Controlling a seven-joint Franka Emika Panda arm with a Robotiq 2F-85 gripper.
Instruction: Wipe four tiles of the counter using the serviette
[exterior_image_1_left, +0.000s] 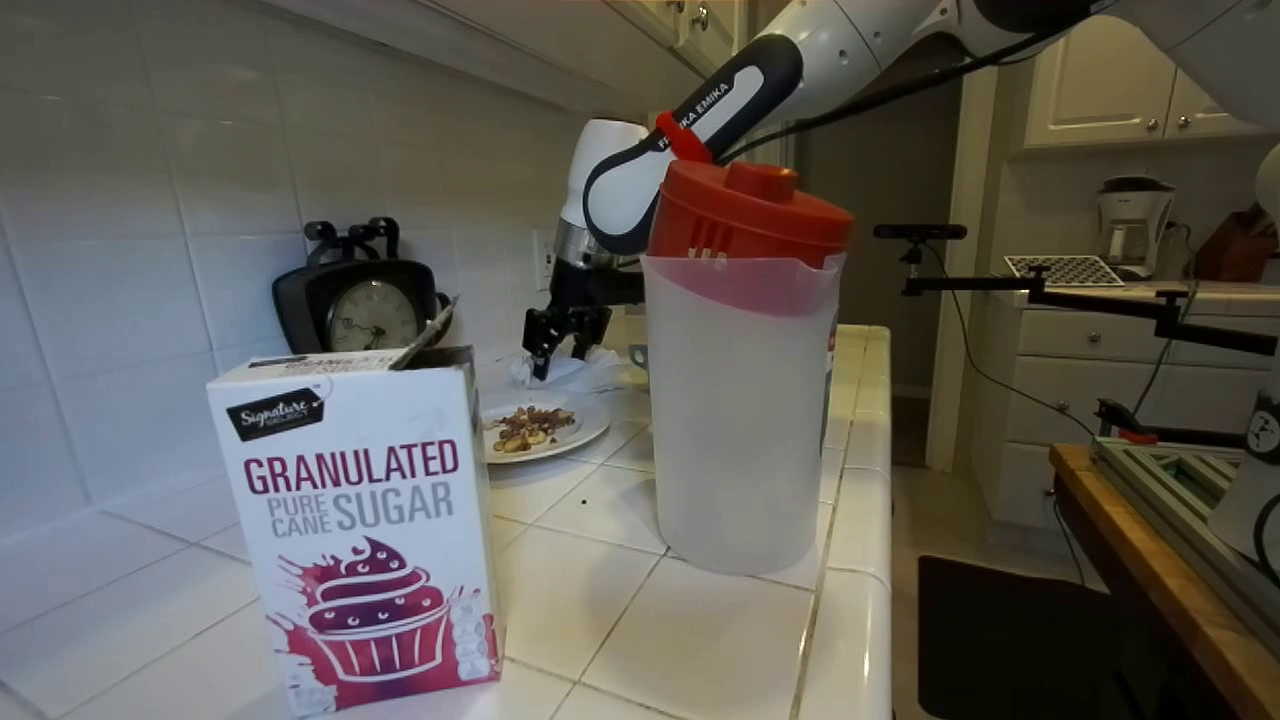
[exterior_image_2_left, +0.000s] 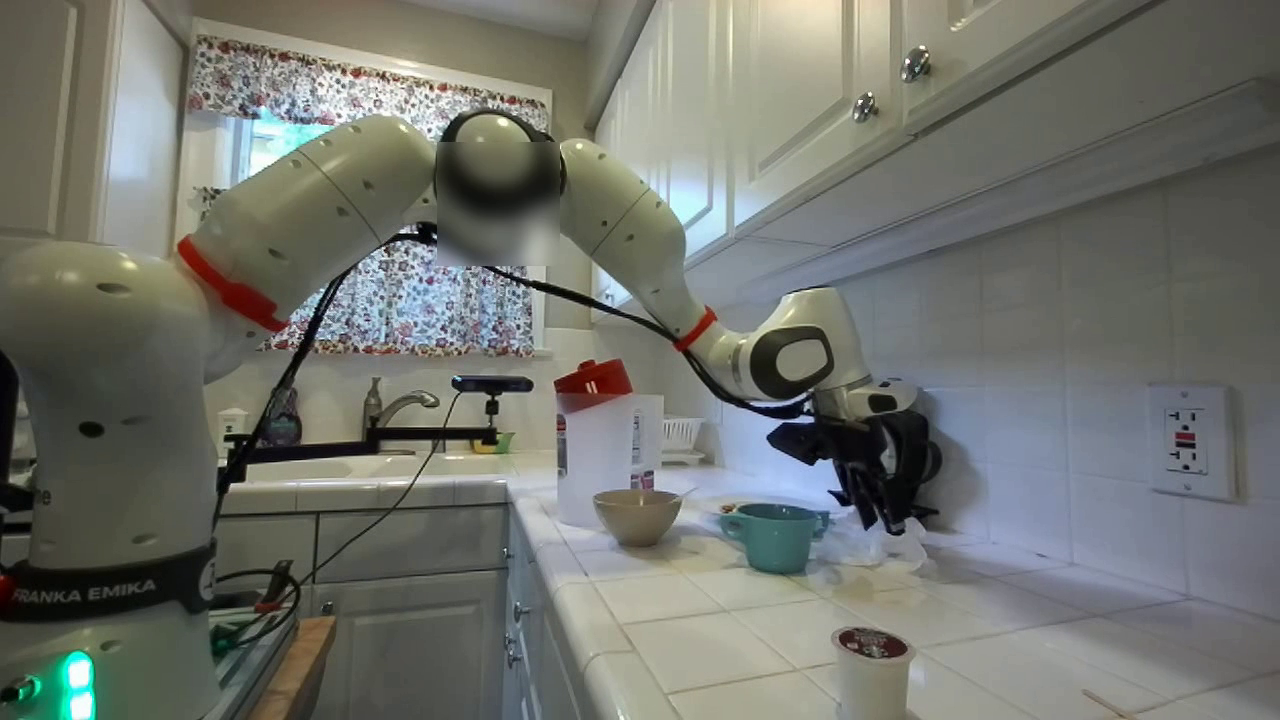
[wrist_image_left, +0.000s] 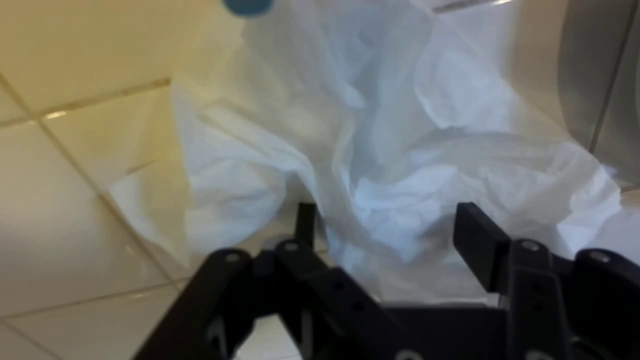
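Gripper (wrist_image_left: 386, 215) spread and pointing down — a rumpled fold of the white serviette (wrist_image_left: 450, 175) shows between its parted tips, though whether they touch it I cannot tell. The serviette lies loosely on the tiled counter (wrist_image_left: 60, 225) — near a teal cup (exterior_image_2_left: 775, 540) and, in an exterior view, behind a plate (exterior_image_1_left: 596, 430) of small brown bits (exterior_image_1_left: 533, 427).

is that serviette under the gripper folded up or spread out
Spread, though crumpled: the wrist view shows the serviette wrinkled, its edges splayed over the counter.
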